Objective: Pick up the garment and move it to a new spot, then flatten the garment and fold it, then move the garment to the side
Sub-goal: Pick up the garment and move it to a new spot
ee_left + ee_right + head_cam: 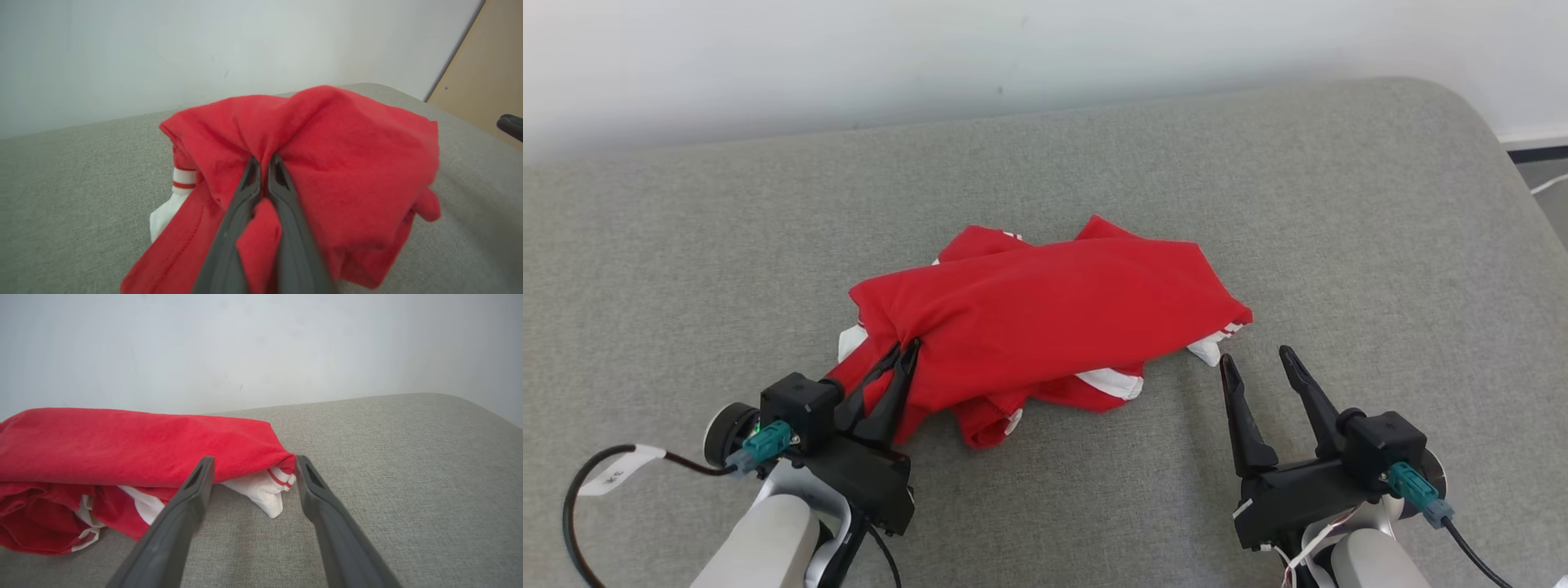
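A crumpled red garment [1045, 318] with white and red-striped trim lies bunched in the middle of the grey cushioned surface [686, 269]. My left gripper [905, 349] is shut on a fold at the garment's [347, 163] near-left edge, and red cloth is pinched between its fingers [245, 196]. My right gripper [1255, 358] stands open just off the garment's near-right corner, close to the white trim [261, 490], which lies just beyond and to the left of its left fingertip.
A pale wall [931, 57] runs behind the grey surface. The surface's rounded right corner [1462, 106] drops to a dark floor strip at far right. Bare grey fabric lies to the left, right and front of the garment. A tan panel [486, 73] stands at right.
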Tool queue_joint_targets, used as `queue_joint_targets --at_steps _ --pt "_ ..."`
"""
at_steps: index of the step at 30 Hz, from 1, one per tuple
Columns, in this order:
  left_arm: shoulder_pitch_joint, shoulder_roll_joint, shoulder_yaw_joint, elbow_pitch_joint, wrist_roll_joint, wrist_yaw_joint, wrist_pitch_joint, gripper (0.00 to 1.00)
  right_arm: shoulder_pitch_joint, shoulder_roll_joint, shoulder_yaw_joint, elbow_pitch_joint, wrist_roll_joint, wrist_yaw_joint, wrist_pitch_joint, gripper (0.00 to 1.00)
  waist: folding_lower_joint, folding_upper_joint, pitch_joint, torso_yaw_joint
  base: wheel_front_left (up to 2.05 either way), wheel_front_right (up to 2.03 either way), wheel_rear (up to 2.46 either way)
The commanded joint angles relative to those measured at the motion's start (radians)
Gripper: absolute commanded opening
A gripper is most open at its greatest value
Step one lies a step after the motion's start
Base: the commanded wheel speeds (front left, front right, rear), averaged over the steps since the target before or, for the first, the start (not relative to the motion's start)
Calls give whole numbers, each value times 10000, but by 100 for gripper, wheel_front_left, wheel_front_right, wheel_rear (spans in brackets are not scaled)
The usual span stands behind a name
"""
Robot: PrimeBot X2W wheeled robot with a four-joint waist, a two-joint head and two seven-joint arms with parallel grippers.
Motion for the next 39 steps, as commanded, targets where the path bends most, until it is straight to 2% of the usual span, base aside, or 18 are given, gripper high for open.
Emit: queue_joint_targets --at_steps 1,3,4,5,6,11,22,31,39 --pt "45 -51 9 183 -20 33 -261 0 67 -59 25 14 68 1 -6 100 0 -1 -138 113 0 0 0" --pt "-41 -158 3 335 56 56 -458 0 117 -79 44 33 96 1 -6 100 0 -1 -236 187 0 0 0" --pt "-73 -182 -26 407 127 67 -515 68 129 -82 62 53 110 1 -6 100 0 -1 -276 220 0 0 0" --pt "-72 -214 -43 458 138 57 -568 93 131 -90 83 73 127 1 -6 100 0 -1 -316 252 0 0 0" --pt "-41 -291 22 471 173 89 -649 100 156 -78 135 94 155 1 -6 100 0 -1 -372 306 0 0 0" --pt "358 -454 202 272 147 242 -773 100 295 -135 82 140 214 1 -6 100 0 -1 -525 466 0 0 0" --pt "2065 -607 791 -1409 514 540 -792 100 475 -230 169 207 340 1 -7 100 0 -1 -979 725 0 0 0" --pt "2882 -664 1168 -1523 580 444 -795 100 470 -279 231 206 385 1 -7 100 0 -1 -1104 798 0 0 0" --pt "2561 -641 1091 -879 606 168 -783 100 308 -304 343 190 460 1 -7 100 0 -1 -884 441 0 0 0"
